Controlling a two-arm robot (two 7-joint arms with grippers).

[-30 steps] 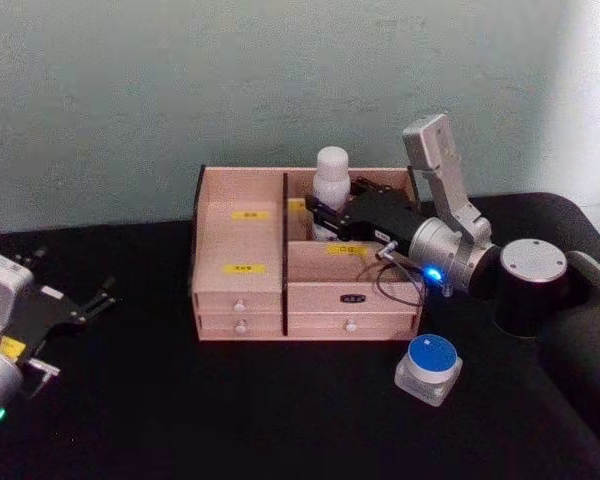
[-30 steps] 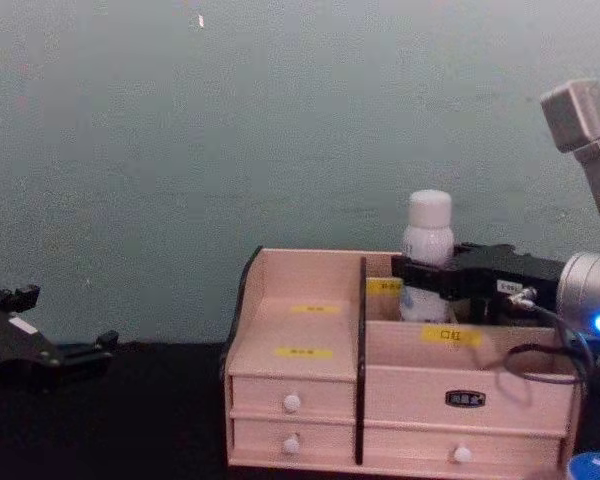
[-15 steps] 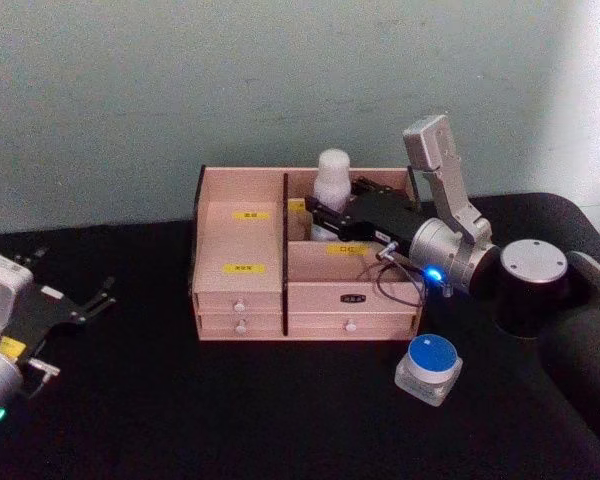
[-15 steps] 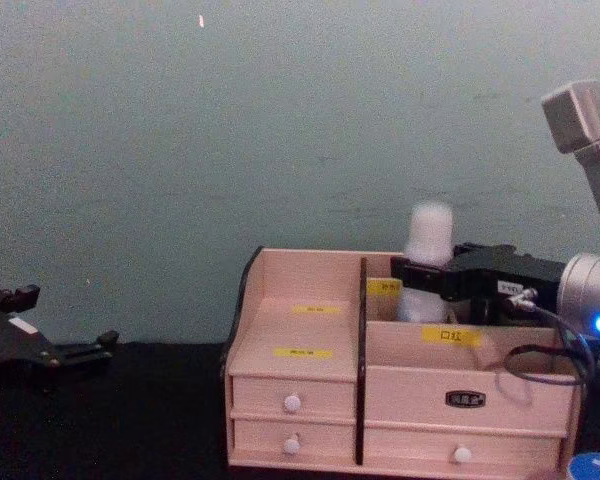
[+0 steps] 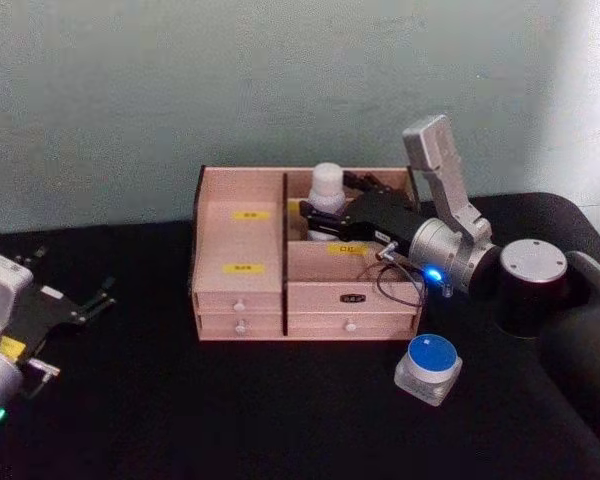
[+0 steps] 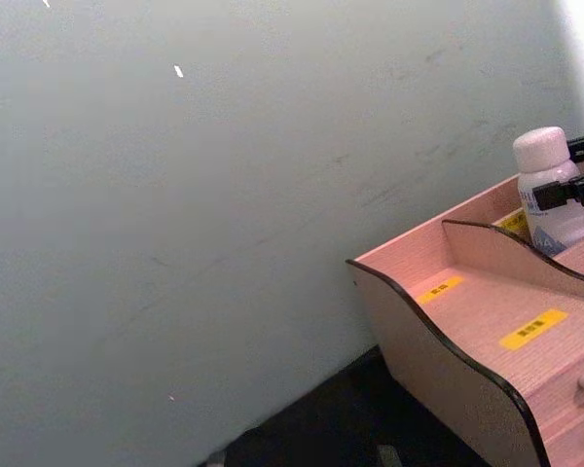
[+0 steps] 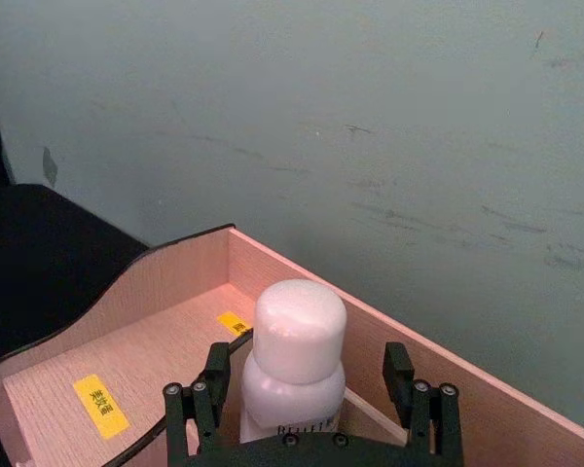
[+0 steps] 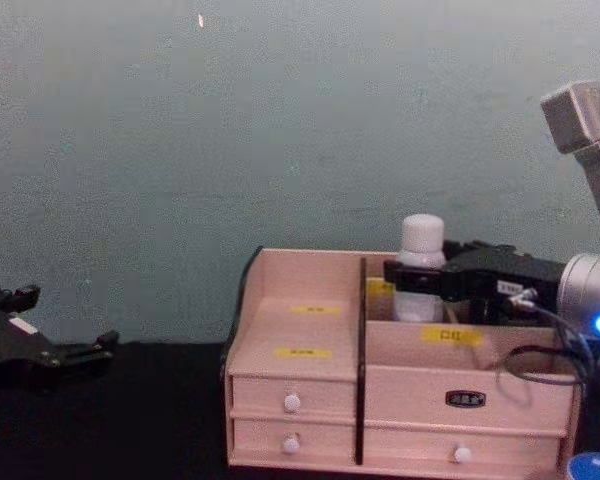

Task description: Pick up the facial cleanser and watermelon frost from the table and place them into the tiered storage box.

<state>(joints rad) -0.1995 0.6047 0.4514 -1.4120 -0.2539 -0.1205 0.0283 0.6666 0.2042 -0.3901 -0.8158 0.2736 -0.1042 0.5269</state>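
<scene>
The tiered storage box (image 5: 238, 298) sits at the centre of the black table (image 5: 230, 410), its 2 rows of small drawers facing the robot. The facial cleanser (image 5: 326, 188) stands upright in the box's rear compartment, just right of the dark divider, at about 1 o'clock from the box's middle; in the chest view its cap and shoulders (image 8: 421, 245) rise above the yellow-labelled step in front of it. The right gripper (image 5: 327, 212) reaches in from 4 o'clock and brackets the bottle below its cap. In the right wrist view its fingers (image 7: 401, 377) stand parted on either side of the bottle (image 7: 294, 355), with a slim gap on each side, so they are not clamping it. The watermelon frost (image 5: 429, 367) rests on the table at 4 o'clock from the box, near its front right corner and apart from it. The left gripper (image 5: 70, 283) lies low at 8 o'clock, well away from the box, its fingers spread and empty.
</scene>
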